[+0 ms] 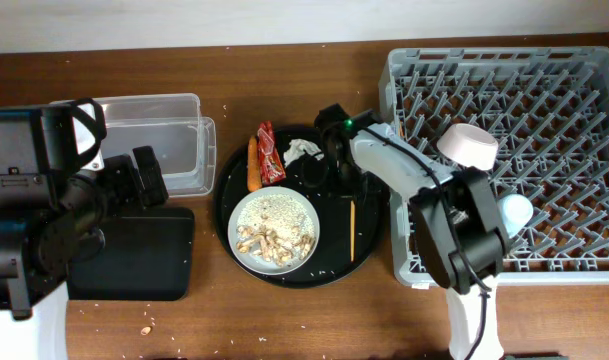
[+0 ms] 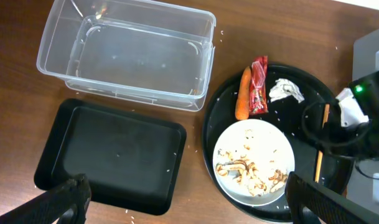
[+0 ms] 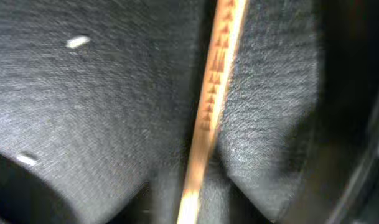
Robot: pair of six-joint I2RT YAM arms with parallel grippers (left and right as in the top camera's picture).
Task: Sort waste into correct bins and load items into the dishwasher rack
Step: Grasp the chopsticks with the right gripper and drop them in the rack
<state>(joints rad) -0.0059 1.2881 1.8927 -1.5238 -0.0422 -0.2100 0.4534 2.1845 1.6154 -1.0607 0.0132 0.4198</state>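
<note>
The pale plate [image 1: 238, 212] with rice [image 1: 279, 208] and beige scraps [image 1: 269, 243] sits on the round black tray [image 1: 222, 196]. Carrot [image 1: 253, 165], red wrapper [image 1: 270, 153] and tissue [image 1: 302, 150] lie behind it. My right gripper [image 1: 340, 178] is low over the tray, its open fingers [image 3: 189, 202] on either side of a chopstick [image 3: 215, 87] that lies flat [image 1: 351, 228]. The white bowl [image 1: 469, 145] and blue cup [image 1: 514, 210] are in the grey rack [image 1: 564, 90]. My left gripper [image 2: 192, 208] is open and empty above the black bin tray [image 2: 108, 149].
The clear tub [image 1: 164, 120] stands behind the black bin tray [image 1: 134, 260] at the left. Loose rice grains dot the table near the tub and the tray's front. The right arm spans from the rack's front left corner to the round tray.
</note>
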